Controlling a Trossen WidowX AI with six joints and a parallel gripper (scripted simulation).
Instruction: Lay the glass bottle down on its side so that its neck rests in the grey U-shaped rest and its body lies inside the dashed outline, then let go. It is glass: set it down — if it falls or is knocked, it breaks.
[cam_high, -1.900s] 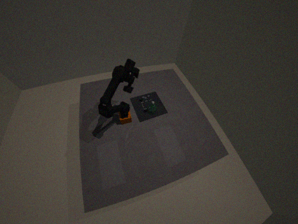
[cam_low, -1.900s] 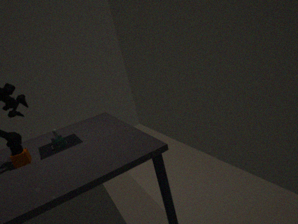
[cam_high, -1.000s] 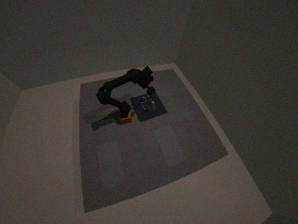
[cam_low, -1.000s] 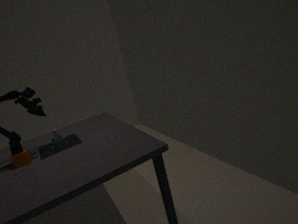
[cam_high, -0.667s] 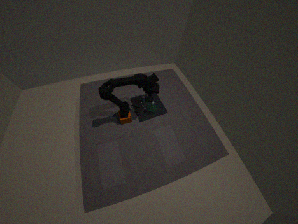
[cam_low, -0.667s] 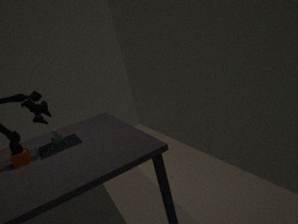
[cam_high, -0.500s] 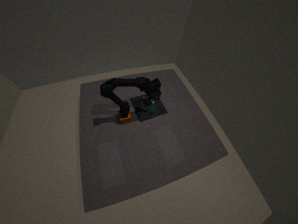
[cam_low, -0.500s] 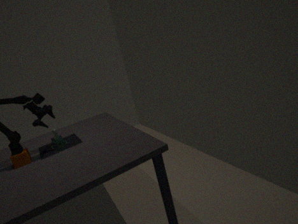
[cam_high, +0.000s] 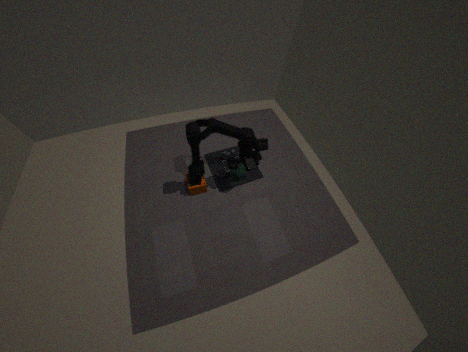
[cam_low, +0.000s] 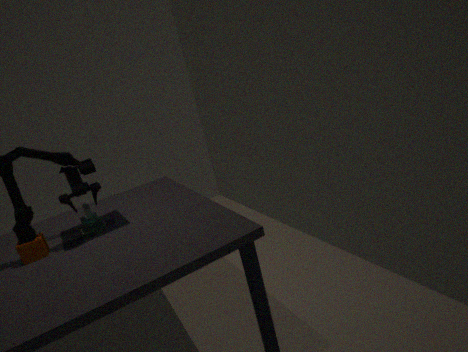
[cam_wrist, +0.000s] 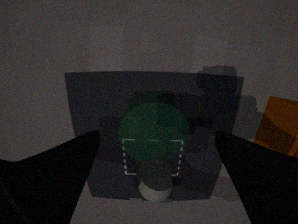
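So the gripper (cam_high: 252, 165) (cam_low: 86, 207) (cam_wrist: 158, 136)'s wide open, nothing in it, right above the green glass bottle (cam_high: 241, 172) (cam_low: 91, 224) (cam_wrist: 154, 125). Bottle's standing upright on the dark mat (cam_high: 220, 179) (cam_low: 120, 219) (cam_wrist: 90, 90).

Bottle (cam_high: 241, 171) (cam_low: 91, 223) (cam_wrist: 154, 125): green body, pale top. Mat (cam_high: 217, 176) (cam_low: 70, 240) (cam_wrist: 85, 95): dark grey, white dashed outline (cam_wrist: 124, 157) toward one edge. Arm base (cam_high: 197, 188) (cam_low: 33, 251) (cam_wrist: 280, 120): orange

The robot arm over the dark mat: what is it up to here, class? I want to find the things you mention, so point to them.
The arm's gripper (cam_low: 86, 204) (cam_wrist: 158, 136) is open above the green glass bottle (cam_low: 91, 223) (cam_wrist: 154, 125), a finger to each side, holding nothing. The bottle stands upright on the dark mat (cam_high: 216, 164) (cam_low: 118, 218) (cam_wrist: 90, 90), so it has yet to be laid down within the dashed outline (cam_wrist: 124, 157).
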